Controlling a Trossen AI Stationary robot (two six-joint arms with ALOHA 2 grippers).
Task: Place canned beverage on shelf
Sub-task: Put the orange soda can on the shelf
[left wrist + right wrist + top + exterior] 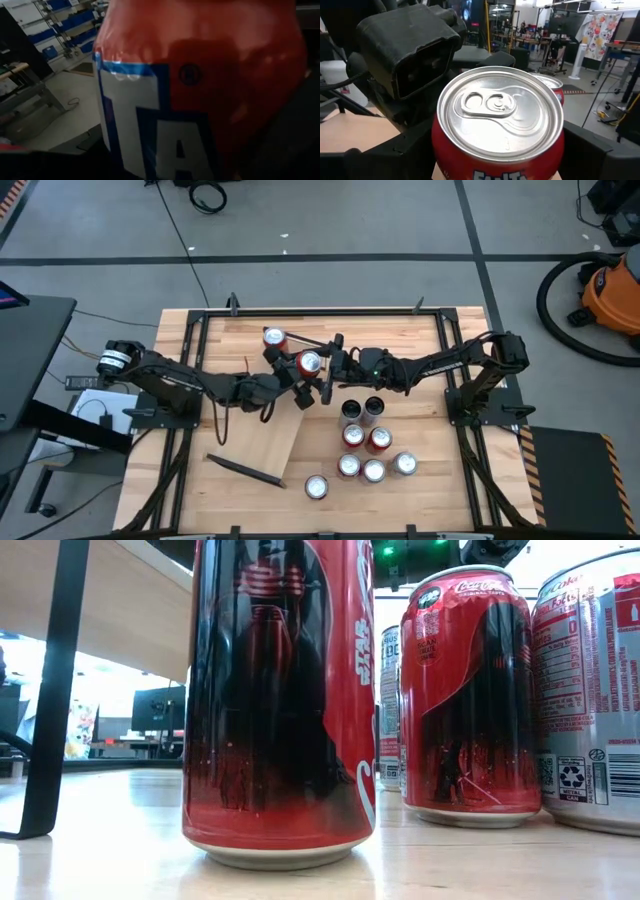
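A red beverage can (pixel 308 362) hangs upright above the middle of the table, between my two grippers. My left gripper (pixel 295 377) reaches it from the table's left and my right gripper (pixel 323 368) from the right; both are shut on it. The right wrist view shows the can's silver top (pixel 500 107). In the left wrist view the can's printed wall (pixel 200 75) fills the picture. The pale wood shelf (pixel 262 442) runs aslant left of centre, with a dark bar at its near end (pixel 245 470). Another red can (pixel 273 337) stands by its far end. My left gripper has the can's side wall (pixel 280 115) between its two fingers, coming level from the table's left. The can itself hides the place of contact in the left wrist view. The can stands upright, clear of the table. My right gripper pinches the can's side wall below the rim (pixel 439 145) between its two fingers (pixel 592 150), one on each side. The fingers come level from the table's right. The can sits upright in the hold, top up, lifted clear.
Several cans (pixel 370 445) stand grouped on the table right of centre, below my right gripper, and one more (pixel 316 486) stands near the front edge. In the low view these cans (pixel 280 700) stand close by, with the shelf's underside (pixel 110 600) and dark leg (pixel 55 690) at left.
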